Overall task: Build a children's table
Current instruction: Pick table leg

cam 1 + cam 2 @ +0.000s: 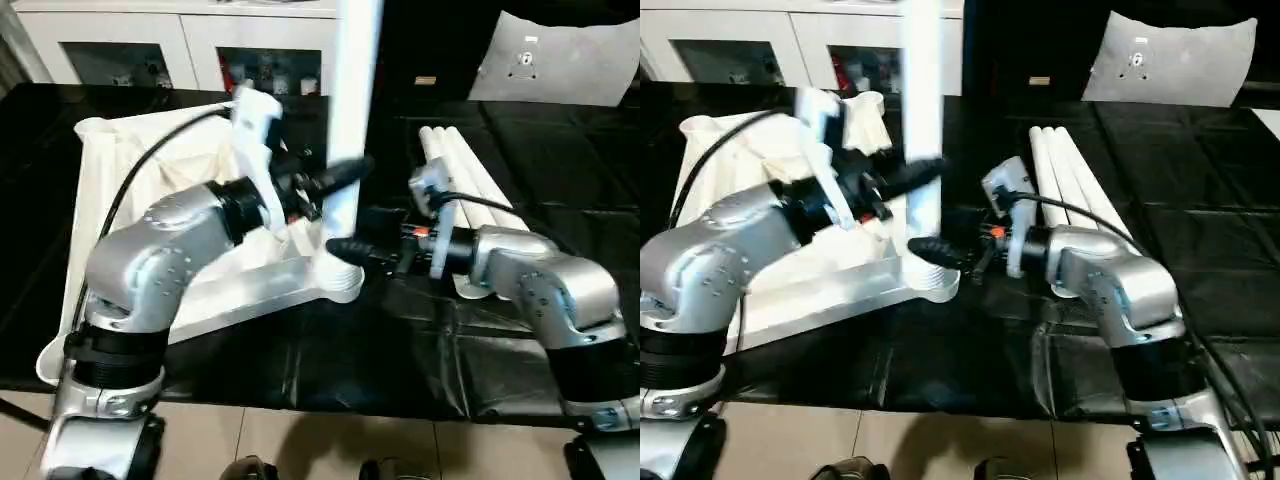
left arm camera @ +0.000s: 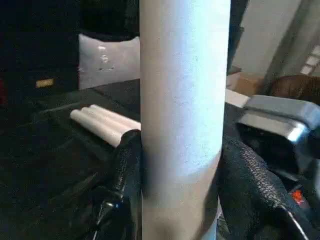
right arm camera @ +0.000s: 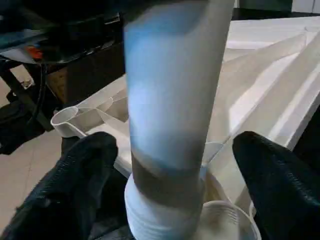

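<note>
A leg is being seated into a corner socket of the upturned table top (image 1: 240,290), which lies ribbed side up on the black counter (image 1: 400,360).

The upright leg (image 1: 350,120) stands with its threaded foot in the near corner socket (image 1: 338,282). The left tool (image 1: 335,185) is pinched on this leg partway up its shaft; in the left wrist view the shaft is seen pressed between the two black fingers (image 2: 125,170), which touch it on either side.

The right tool (image 3: 165,180) is held lower, at the level of the socket, with its fingers (image 3: 85,175) spread and standing apart from the leg on both sides, so nothing is held by it. In the right wrist view the threaded end (image 3: 160,215) appears only partly sunk into the socket, with ridges still exposed above the rim.

Three spare legs (image 1: 1070,190) lie side by side on the counter just beyond the right tool.

The step is judged to be under way, not finished. Next, the leg would probably have to be kept upright by the left tool while the right tool is closed around the shaft near the socket, so that it can be turned or pressed further in. Any tilt is likely to jam the thread.
</note>
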